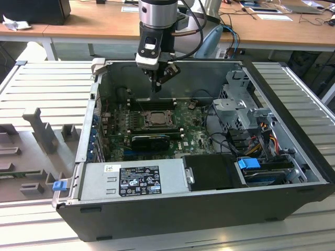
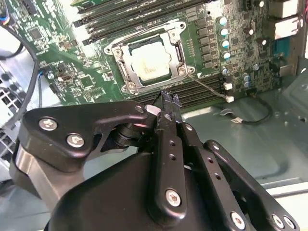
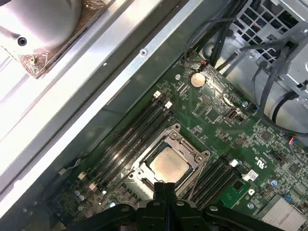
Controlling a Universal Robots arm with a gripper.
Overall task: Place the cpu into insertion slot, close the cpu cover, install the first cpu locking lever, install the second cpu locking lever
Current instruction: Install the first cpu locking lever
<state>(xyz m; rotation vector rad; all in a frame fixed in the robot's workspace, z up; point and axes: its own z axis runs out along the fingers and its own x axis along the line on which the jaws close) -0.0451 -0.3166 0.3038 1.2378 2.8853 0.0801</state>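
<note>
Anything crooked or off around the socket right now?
Nothing stands out. The cpu lies flat and square inside the window of the closed cpu cover, which sits level around it. The hand hangs above, shut and empty.

PC case, green mobo inside (grey box: PSU, prob.).

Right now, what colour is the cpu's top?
Pale silver-grey; the cpu shows best in the second wrist view.
</note>
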